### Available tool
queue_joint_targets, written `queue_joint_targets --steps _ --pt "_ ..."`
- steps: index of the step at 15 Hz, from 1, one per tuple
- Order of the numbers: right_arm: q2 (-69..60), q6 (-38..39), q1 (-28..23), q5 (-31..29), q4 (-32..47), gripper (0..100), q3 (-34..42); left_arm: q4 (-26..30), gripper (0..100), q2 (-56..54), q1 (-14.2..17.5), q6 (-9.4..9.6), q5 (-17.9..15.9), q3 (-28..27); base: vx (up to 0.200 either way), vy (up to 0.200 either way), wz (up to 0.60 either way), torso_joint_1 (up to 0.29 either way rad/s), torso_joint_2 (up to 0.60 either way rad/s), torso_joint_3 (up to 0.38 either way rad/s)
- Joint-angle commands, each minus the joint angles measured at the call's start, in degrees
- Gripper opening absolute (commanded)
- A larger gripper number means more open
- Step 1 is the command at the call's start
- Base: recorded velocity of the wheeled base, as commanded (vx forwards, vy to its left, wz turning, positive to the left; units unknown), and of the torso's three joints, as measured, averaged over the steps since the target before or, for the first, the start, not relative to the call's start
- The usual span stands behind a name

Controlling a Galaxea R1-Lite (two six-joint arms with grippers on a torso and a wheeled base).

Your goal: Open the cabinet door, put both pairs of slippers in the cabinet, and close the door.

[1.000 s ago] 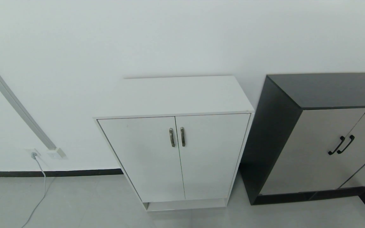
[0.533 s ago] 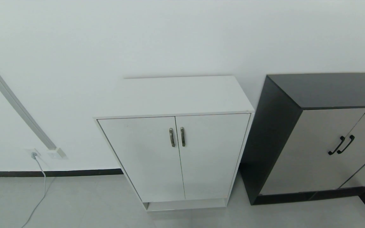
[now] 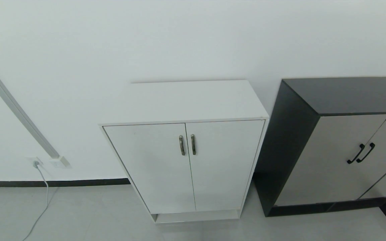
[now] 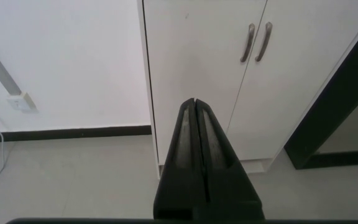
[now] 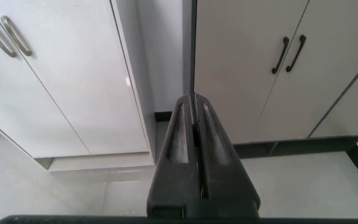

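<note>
A white cabinet point(image 3: 186, 147) stands against the wall with both doors closed and two metal handles point(image 3: 187, 145) side by side at the middle seam. My left gripper point(image 4: 195, 106) is shut with nothing in it, low in front of the cabinet's left door point(image 4: 197, 56), well short of the handles point(image 4: 257, 42). My right gripper point(image 5: 194, 101) is also shut and empty, in front of the gap between the white cabinet point(image 5: 61, 81) and a dark one.
A black cabinet point(image 3: 333, 140) with grey doors and black handles point(image 3: 361, 153) stands right beside the white one. A wall socket point(image 3: 36, 164) with a cable hanging to the floor is at the left. Open grey floor lies in front of both cabinets.
</note>
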Motion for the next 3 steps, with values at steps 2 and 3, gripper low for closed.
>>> queue_joint_targets --steps 2,3 --pt "0.07 -0.15 0.02 0.0 0.09 0 0.0 0.0 0 0.08 0.0 -0.11 0.0 -0.01 0.0 0.0 0.0 0.0 0.0 0.0" --pt "0.07 -0.15 0.02 0.0 0.09 0 0.0 0.0 0 -0.01 0.0 -0.02 0.09 -0.01 0.0 0.0 0.0 0.0 0.0 0.0"
